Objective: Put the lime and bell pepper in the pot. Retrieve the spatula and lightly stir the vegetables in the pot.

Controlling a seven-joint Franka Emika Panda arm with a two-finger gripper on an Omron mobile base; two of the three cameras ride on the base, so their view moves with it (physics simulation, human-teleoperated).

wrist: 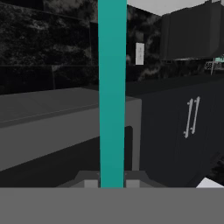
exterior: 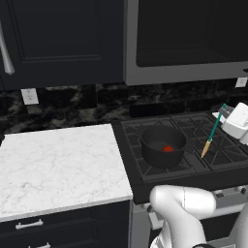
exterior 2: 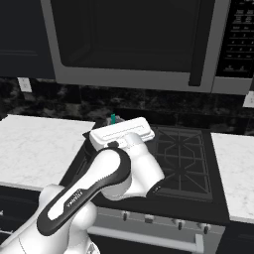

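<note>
One slim teal-handled spatula (exterior: 212, 132) clamped in two-finger gripper (exterior: 224, 112), hanging blade-down over stove, right of deep matt black pot (exterior: 163, 145). Red bell pepper (exterior: 167, 148) inside pot. Advice: carry blade over rim, lower gently, stir lightly.

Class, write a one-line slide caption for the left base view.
Gripper holds the spatula above the stove, right of the pot.

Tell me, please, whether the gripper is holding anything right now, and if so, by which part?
Yes. The gripper is shut on the spatula, gripping the upper end of its teal handle, with the orange-tan blade hanging down over the stove, right of the pot.
</note>
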